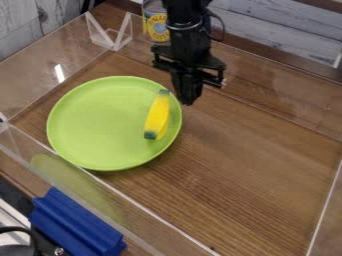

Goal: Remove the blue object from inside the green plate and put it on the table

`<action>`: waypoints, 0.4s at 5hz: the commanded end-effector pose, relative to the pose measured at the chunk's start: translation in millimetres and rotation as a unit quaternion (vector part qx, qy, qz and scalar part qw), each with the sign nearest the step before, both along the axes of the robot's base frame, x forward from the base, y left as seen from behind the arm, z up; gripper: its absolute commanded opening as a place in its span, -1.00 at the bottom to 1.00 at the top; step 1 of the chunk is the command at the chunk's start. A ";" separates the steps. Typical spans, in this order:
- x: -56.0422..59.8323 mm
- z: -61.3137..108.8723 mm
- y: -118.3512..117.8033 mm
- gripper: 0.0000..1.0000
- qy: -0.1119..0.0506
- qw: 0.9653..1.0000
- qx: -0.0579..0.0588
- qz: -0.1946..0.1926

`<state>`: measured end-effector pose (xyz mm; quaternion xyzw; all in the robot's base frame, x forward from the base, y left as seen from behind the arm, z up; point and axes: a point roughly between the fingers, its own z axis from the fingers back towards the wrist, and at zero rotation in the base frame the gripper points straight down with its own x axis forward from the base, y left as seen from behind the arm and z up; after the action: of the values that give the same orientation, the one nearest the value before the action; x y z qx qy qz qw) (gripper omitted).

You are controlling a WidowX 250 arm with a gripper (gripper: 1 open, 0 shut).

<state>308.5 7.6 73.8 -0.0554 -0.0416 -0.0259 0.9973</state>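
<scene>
1. The green plate [112, 122] lies on the left part of the table [254, 160], a brown wood-grain top bordered by clear acrylic walls [94, 180].
2. The object [159, 116], a yellow curved piece with a dark tip, lies inside the plate near its right rim.
3. The gripper [190, 97] points down just beside the piece's upper end, jaws together; whether it touches the piece is hard to tell.
4. A blue ridged block [78, 232] sits outside the near wall.
</scene>
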 end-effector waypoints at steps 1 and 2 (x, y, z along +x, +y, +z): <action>-12.5 18.4 -13.2 -1.00 -0.024 1.000 -0.002 -0.020; -27.5 17.3 -24.3 -1.00 -0.020 0.999 -0.006 -0.036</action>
<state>277.1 -16.4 76.7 -0.0642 -0.0336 -0.0565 0.9958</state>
